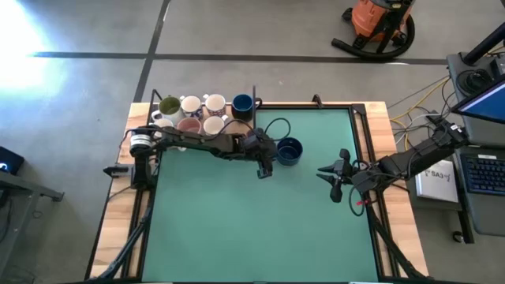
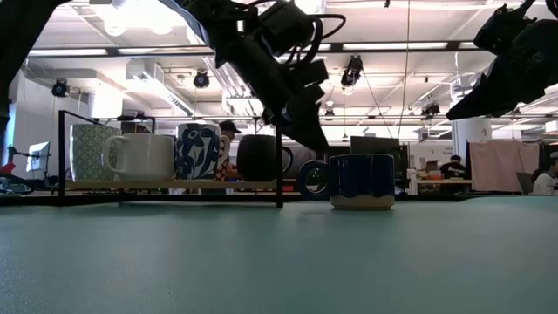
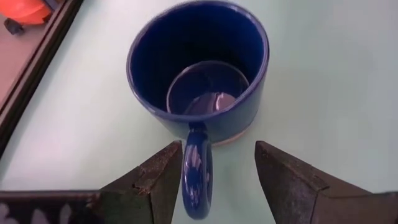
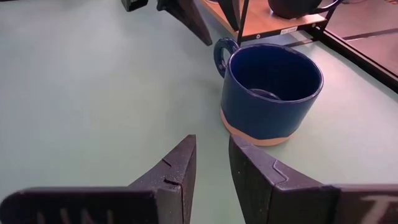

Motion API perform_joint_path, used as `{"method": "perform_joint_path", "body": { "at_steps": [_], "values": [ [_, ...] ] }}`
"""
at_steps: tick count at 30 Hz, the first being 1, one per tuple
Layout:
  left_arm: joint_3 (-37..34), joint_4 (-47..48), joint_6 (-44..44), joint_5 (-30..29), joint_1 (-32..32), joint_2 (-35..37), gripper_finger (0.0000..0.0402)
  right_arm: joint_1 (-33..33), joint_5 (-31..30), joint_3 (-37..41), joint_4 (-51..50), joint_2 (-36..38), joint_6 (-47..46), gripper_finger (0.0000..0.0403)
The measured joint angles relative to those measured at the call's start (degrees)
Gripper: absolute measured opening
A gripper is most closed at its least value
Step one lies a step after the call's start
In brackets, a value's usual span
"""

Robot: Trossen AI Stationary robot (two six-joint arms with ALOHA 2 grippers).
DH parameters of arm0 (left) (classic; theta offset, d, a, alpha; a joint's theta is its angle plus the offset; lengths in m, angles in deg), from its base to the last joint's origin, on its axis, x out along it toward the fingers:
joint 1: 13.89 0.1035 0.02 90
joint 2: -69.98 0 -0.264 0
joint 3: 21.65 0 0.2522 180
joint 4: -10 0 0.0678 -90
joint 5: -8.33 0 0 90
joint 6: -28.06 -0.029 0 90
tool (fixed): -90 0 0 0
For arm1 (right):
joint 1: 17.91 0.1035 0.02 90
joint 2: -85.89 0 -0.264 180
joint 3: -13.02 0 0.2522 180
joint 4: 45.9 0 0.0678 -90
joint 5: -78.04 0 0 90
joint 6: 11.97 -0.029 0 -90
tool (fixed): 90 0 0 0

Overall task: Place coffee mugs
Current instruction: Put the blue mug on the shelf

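A: Rack [image 1: 158,106], far-left corner of mat?
B: White, green and pink mugs [image 1: 192,105] plus 1 navy mug [image 1: 242,103] at its right end.
A: Left gripper [image 1: 263,167]?
B: Fingers wide, apart from handle of blue mug [image 1: 289,151], upright on green mat [image 1: 260,229] just right of it.
A: Right gripper [image 1: 334,182]?
B: Further right, off mat surface, narrow gap, holding nothing.

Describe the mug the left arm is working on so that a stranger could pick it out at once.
Start at the green mat and find the wooden shelf in its far left corner. Just right of it, alone on the mat, stands a navy blue mug with an unglazed tan base, upright. The left hand is open around its handle; the other navy mug sits on the shelf.
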Motion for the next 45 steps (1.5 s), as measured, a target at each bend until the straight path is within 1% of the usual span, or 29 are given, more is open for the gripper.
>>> {"method": "perform_joint_path", "body": {
  "at_steps": [20, 25, 30, 36, 41, 45],
  "values": [
    [-0.17, 2.83, 1.76, -3.26, 0.00, -2.25, 0.0185, -0.02, 0.00, 0.00, 0.00, 0.00, 0.00, 0.0086],
    [-0.17, 3.12, 2.57, -3.28, -0.01, -2.86, 0.0181, -0.01, -0.01, 0.00, 0.00, 0.00, 0.00, 0.0086],
    [-0.26, 3.67, 2.67, -1.91, -0.44, -2.72, 0.0156, -0.02, 0.00, 0.00, 0.00, 0.00, 0.00, 0.0086],
    [-0.31, 4.27, 1.58, -1.48, -0.68, -2.98, 0.0099, -0.02, -0.02, 0.00, 0.02, 0.00, 0.00, 0.0086],
    [-0.29, 4.68, 2.60, -1.20, -1.00, -3.05, 0.0056, 0.00, 0.00, 0.00, -0.02, 0.00, 0.00, 0.0086],
    [-0.35, 5.18, 4.01, -0.67, -1.76, -2.76, 0.0048, 0.00, -0.01, 0.00, -0.02, 0.00, 0.00, 0.0086]
  ]
}}
